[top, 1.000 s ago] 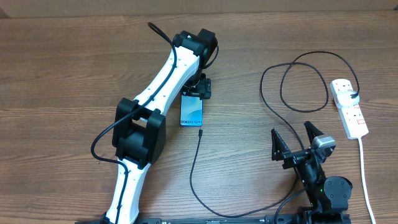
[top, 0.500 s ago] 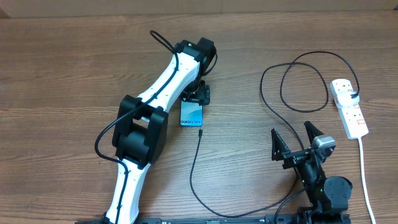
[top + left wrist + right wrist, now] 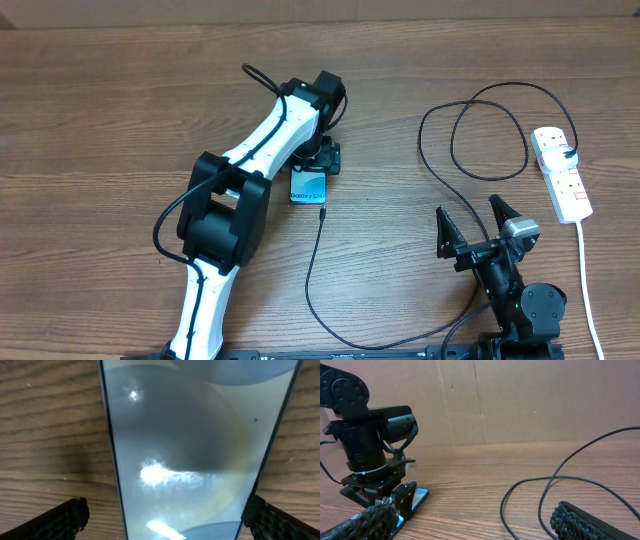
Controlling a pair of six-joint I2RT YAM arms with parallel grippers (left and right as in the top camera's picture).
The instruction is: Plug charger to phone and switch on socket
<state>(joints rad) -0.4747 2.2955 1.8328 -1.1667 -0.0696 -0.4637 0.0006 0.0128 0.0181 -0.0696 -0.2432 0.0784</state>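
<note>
Note the phone (image 3: pixel 309 187) flat on the table (image 3: pixel 120 100), straddled by the left gripper (image 3: pixel 318 158) with jaws apart, not clamped; right gripper (image 3: pixel 478 222) also spread, holding nothing. Treat as slim, rigid, glossy, likely slippery: take by the 2 long edges, not the glass. Pinch the limp, light charger (image 3: pixel 310 270) just behind its plug tip (image 3: pixel 322 213), just beside the phone's near end.

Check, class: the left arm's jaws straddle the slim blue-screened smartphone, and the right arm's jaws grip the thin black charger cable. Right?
No: the right arm's jaws stand open and empty, clear of the thin black charger cable, per the overhead view. The rest holds.
</note>
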